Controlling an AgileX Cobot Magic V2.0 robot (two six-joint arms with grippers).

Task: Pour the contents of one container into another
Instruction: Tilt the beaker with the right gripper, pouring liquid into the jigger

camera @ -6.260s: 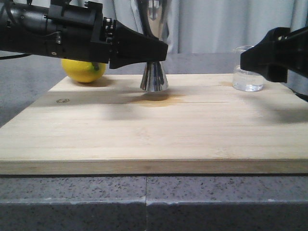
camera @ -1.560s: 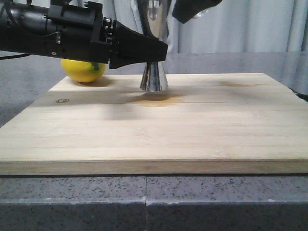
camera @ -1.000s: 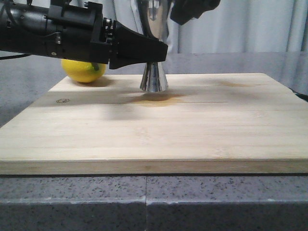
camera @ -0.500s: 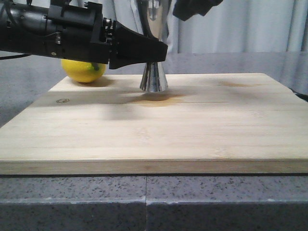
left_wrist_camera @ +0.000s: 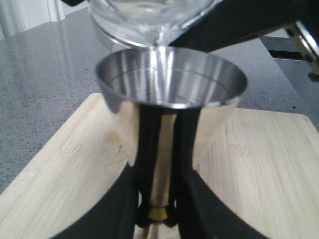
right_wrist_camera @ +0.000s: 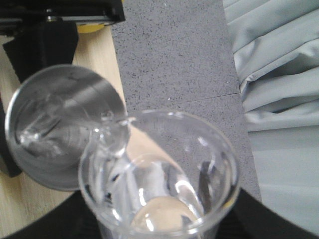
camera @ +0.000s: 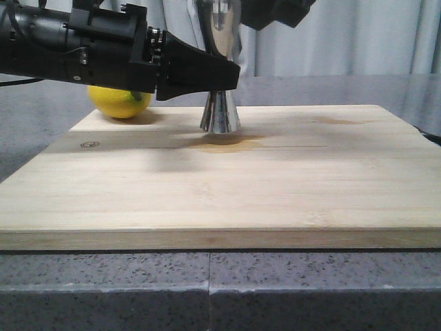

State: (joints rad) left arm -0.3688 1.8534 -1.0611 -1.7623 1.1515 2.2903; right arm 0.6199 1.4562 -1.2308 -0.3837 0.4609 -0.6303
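Note:
The steel jigger [camera: 220, 114] stands upright on the wooden board [camera: 227, 186], and my left gripper [camera: 231, 76] is shut on its gold-banded waist [left_wrist_camera: 158, 213]. In the left wrist view its open upper cup [left_wrist_camera: 172, 84] fills the middle. The clear glass beaker [left_wrist_camera: 144, 17] is tipped just above that cup, with a thin clear stream [left_wrist_camera: 160, 59] running from its lip into it. My right gripper [camera: 275, 10] is shut on the beaker [right_wrist_camera: 159, 174], whose spout overlaps the rim of the jigger [right_wrist_camera: 60, 124]. In the front view the beaker itself is cut off by the top edge.
A yellow lemon [camera: 120, 102] lies at the board's far left corner, behind my left arm [camera: 76, 52]. A damp stain [camera: 224, 143] marks the board in front of the jigger. Grey speckled counter [camera: 207, 289] surrounds the board, with curtains [camera: 358, 34] behind.
The beaker, earlier standing at the board's far right, has been picked up by my right gripper and carried above the jigger. Over the last second that gripper only shifted slightly. The left arm stayed still.

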